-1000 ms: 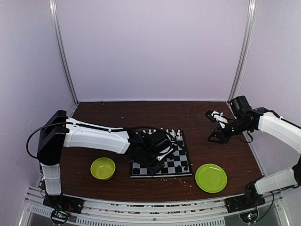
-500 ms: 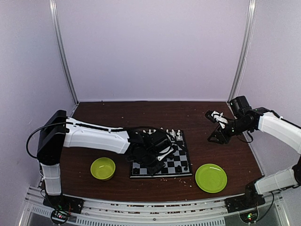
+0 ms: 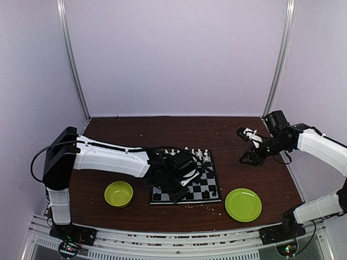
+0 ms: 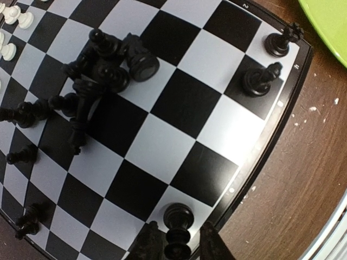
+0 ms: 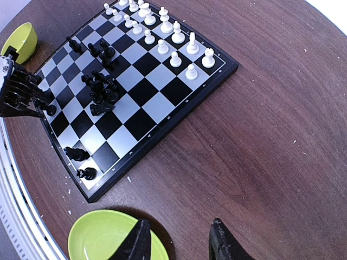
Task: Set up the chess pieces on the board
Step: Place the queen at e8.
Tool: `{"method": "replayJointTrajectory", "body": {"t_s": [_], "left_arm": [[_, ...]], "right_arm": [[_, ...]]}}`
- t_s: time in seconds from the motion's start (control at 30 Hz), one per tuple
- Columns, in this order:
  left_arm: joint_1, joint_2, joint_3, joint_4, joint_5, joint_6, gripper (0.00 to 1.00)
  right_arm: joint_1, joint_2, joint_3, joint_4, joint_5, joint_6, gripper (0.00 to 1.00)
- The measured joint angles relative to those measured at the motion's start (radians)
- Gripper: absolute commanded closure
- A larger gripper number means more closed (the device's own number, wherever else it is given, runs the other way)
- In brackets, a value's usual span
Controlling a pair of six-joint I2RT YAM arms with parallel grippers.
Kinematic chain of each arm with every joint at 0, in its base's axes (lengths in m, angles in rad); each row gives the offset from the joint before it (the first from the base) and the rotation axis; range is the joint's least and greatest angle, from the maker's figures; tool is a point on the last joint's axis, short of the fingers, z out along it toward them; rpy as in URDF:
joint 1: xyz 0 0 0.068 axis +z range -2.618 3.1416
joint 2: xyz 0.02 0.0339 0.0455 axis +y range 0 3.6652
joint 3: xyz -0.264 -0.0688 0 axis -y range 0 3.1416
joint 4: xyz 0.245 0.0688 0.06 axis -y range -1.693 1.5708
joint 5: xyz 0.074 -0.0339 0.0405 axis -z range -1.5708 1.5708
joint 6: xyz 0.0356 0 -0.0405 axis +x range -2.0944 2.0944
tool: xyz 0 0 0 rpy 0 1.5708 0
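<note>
The board lies mid-table. White chess pieces stand in two rows along its far edge. Black chess pieces lie heaped near the middle, and two black ones stand in the near right corner. My left gripper hangs low over the board's near edge. It is open, with a black pawn upright on a white square between its fingers, a thin gap on the right side. My right gripper hovers open and empty over bare table to the right of the board.
A green bowl sits left of the board. A green plate lies at the board's near right, partly behind my right gripper's left finger in its wrist view. Small crumbs dot the brown table. Walls close in on three sides.
My left gripper's jaws have widened around the black pawn. Neither arm has visibly shifted.
</note>
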Motion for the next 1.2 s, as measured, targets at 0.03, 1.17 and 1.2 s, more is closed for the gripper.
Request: {"method": "replayJointTrajectory", "body": {"t_s": [0.03, 1.17, 1.2], "left_arm": [[0.000, 0.000, 0.000, -0.002, -0.003, 0.000, 0.71], [0.045, 0.280, 0.427, -0.013, -0.060, 0.050, 0.78], [0.045, 0.286, 0.436, -0.016, -0.053, 0.051, 0.78]], "right_arm": [[0.000, 0.001, 0.000, -0.001, 0.000, 0.000, 0.64], [0.000, 0.011, 0.003, -0.006, 0.020, -0.004, 0.64], [0.000, 0.011, 0.003, -0.006, 0.020, -0.004, 0.64]]}}
